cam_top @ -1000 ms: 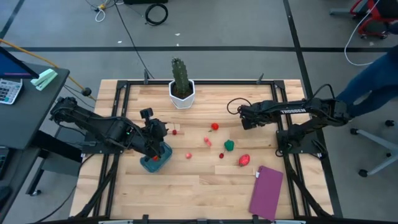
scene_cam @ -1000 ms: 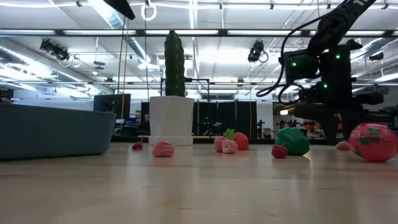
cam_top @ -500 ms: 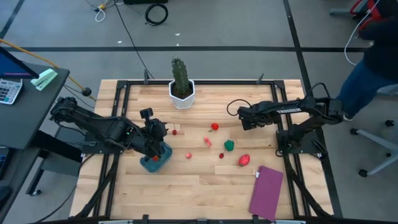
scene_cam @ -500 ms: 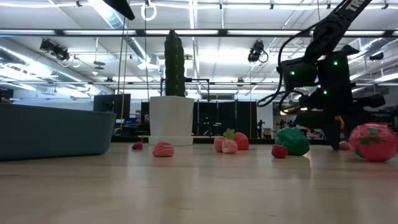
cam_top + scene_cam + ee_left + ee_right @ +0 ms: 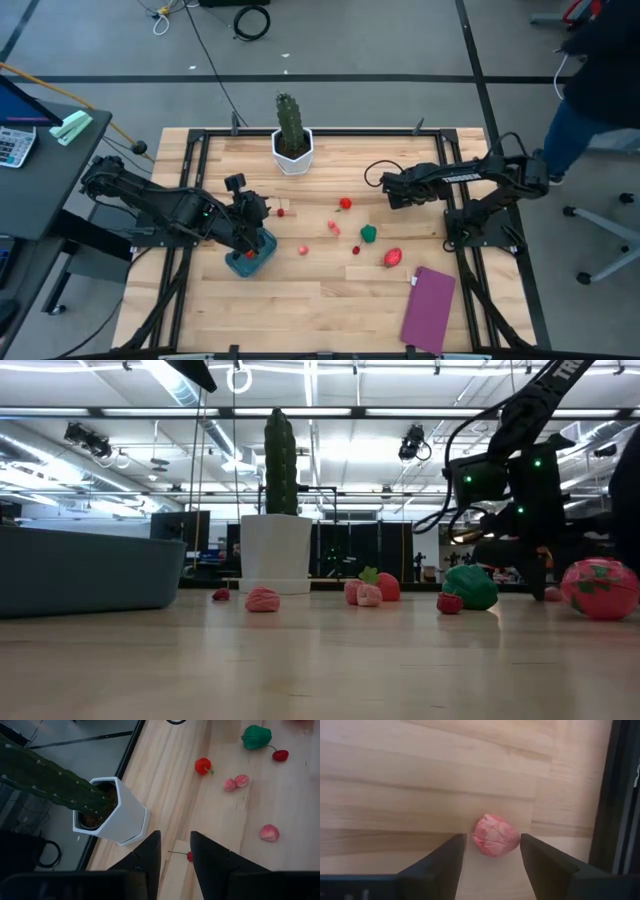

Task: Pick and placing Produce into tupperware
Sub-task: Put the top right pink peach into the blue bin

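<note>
Wooden table (image 5: 330, 300): pink produce piece (image 5: 493, 836) between open right end effector (image 5: 492, 855) fingers.

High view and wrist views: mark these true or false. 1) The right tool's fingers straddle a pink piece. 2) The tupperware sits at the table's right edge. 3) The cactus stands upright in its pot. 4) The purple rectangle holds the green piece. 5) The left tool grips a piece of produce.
1) True: the right tool stands open with the pink piece between its fingers.
2) False: the tupperware sits left of centre, under the left tool.
3) True: the cactus stands upright in the white pot.
4) False: the green piece lies on bare wood, apart from the purple rectangle.
5) False: nothing shows between its fingers.
</note>
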`<move>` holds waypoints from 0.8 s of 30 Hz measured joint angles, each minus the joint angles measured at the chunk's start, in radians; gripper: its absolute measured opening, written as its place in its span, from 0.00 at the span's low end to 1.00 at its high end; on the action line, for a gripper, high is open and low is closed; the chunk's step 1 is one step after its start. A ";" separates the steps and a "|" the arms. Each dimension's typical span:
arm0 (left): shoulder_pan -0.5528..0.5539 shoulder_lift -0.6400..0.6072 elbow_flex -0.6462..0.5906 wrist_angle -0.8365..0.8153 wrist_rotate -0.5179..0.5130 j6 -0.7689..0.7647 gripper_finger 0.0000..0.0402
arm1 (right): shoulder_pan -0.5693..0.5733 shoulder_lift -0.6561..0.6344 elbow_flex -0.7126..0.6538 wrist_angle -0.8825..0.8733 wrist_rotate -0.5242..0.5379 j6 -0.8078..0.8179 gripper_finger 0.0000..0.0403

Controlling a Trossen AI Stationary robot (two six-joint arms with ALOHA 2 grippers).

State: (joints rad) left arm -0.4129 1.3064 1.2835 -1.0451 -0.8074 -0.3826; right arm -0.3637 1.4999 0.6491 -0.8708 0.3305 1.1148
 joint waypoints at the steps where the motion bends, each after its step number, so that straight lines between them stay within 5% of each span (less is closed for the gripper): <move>1: 0.000 0.000 0.000 0.000 0.000 0.001 0.28 | 0.000 0.005 0.000 0.006 0.000 0.006 0.50; 15: -0.006 0.000 0.000 0.000 0.000 0.001 0.27 | -0.002 -0.021 -0.005 0.065 0.009 -0.046 0.18; 24: -0.006 0.000 0.000 0.000 0.000 0.002 0.27 | 0.031 -0.037 -0.005 0.301 -0.041 -0.187 0.15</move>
State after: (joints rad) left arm -0.4187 1.3064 1.2831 -1.0454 -0.8074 -0.3811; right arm -0.3330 1.4633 0.6445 -0.5700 0.2895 0.9276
